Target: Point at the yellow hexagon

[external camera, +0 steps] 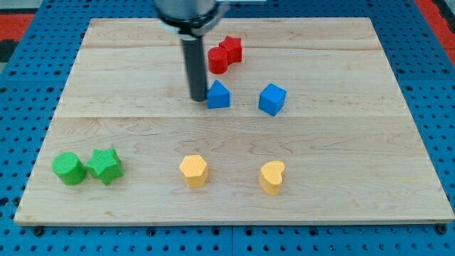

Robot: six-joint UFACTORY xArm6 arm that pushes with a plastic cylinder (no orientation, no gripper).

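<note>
The yellow hexagon [193, 171] lies on the wooden board [341, 171] near the view's bottom, a little left of centre. A yellow heart-shaped block [271, 177] lies to its right. My tip [197, 98] stands in the upper middle of the board, touching or nearly touching the left side of a blue triangular block [218, 94]. The tip is well above the yellow hexagon in the view, with bare board between them.
A blue cube [271, 99] lies right of the blue triangular block. Two red blocks [225, 55] sit together near the view's top. A green cylinder [69, 168] and a green star [104, 166] sit at the bottom left. Blue pegboard [21, 107] surrounds the board.
</note>
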